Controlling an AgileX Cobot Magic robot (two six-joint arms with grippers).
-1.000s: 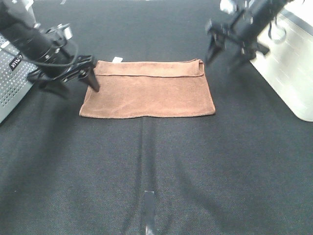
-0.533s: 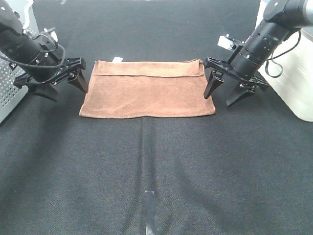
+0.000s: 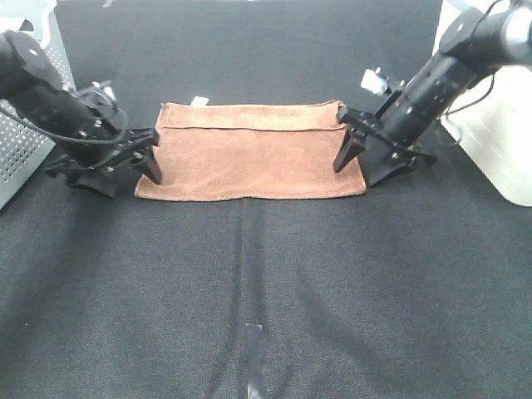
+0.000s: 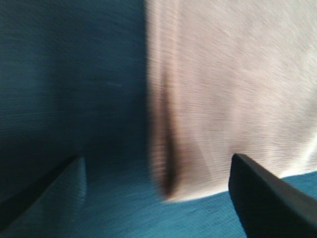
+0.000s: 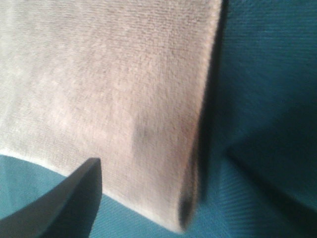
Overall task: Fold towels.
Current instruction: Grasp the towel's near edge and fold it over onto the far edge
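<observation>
a robot lab bench: a table (image 3: 266,283) draped in black cloth, a black left arm (image 3: 46,96) and right arm (image 3: 453,66) reaching over it, a strip of tape (image 3: 253,353) on its near middle, a grey perforated metal box (image 3: 18,162) at the left edge, a white bin (image 3: 499,141) at the right.
</observation>
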